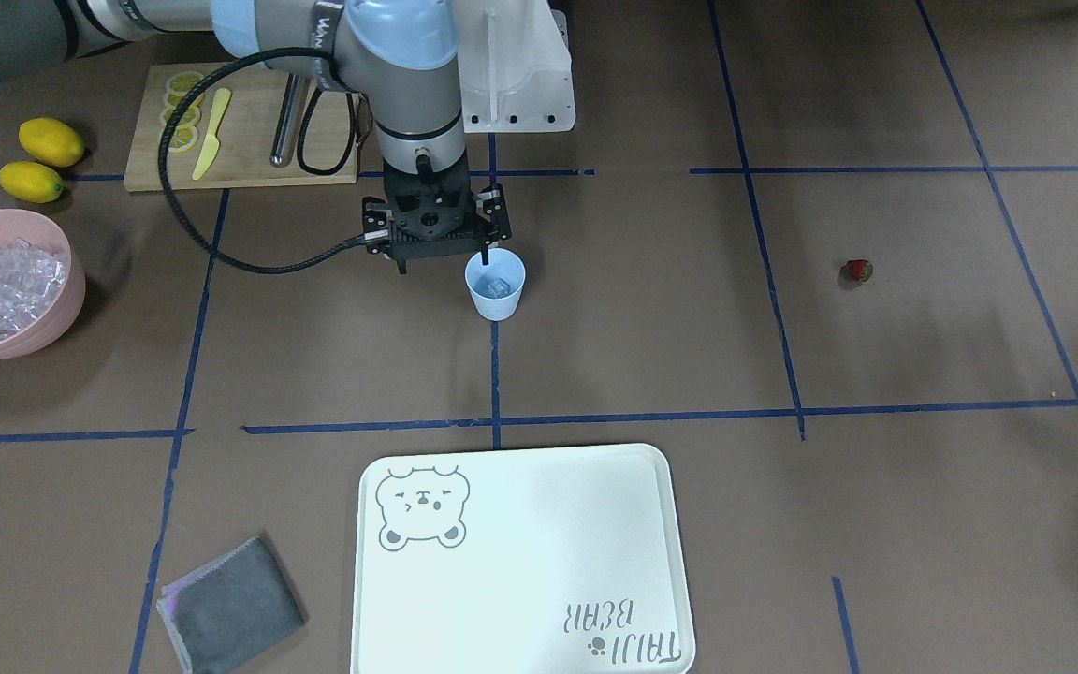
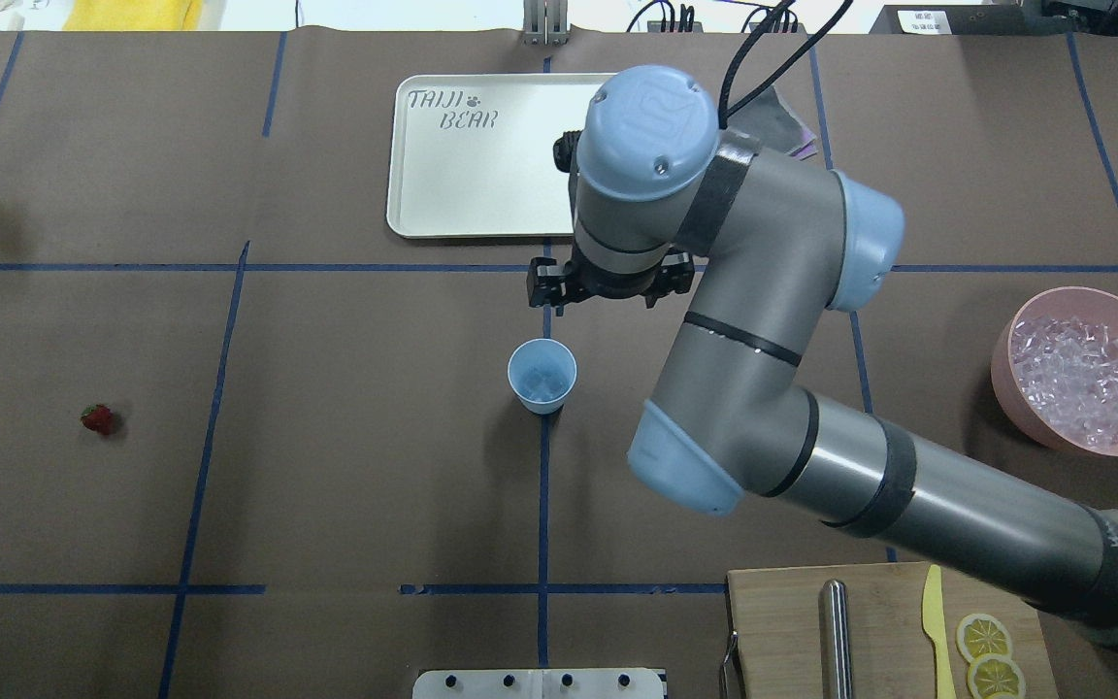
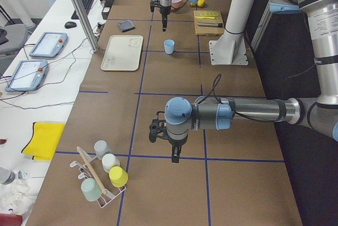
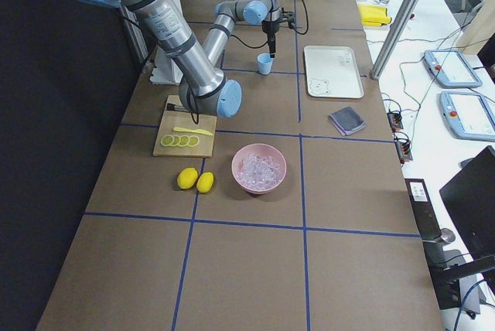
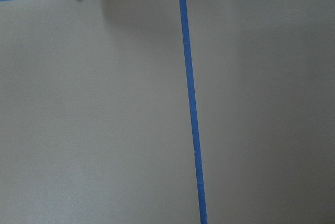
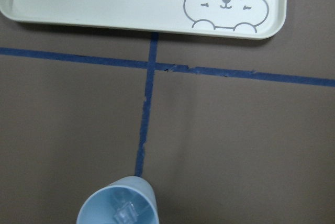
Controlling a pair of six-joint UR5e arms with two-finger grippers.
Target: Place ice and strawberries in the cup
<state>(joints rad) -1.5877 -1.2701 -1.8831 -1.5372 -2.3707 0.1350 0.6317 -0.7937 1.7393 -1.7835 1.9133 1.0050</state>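
- Here the cup (image 1: 495, 284) stands upright on a blue tape line (image 1: 495, 374) of the table (image 1: 651, 309). Its long axis is vertical, mouth up, narrow base down.
- Inside the cup: clear ice (image 6: 124, 214) at the bottom. It is plain in the right wrist view and not made out in the side views.
- Right gripper (image 1: 443, 266) hangs above the cup, offset a little toward the robot's right, fingers spread wide, nothing held. In the front view one fingertip (image 1: 484, 260) overlaps the cup's rim; the overhead view shows the fingers just past the wrist.
- Strawberry (image 1: 858, 271) lies on the table well apart from the cup, toward the robot's left. It is too small to tell which way its cap points.
- Pink bowl (image 1: 77, 290) of more ice sits well apart from the cup on the opposite side.
- Left gripper (image 3: 174, 156) is farthest from the cup and seen only in the left side view; cannot tell its opening. Its own wrist view shows only table, tape and the edge of a yellow cup in its white rack.
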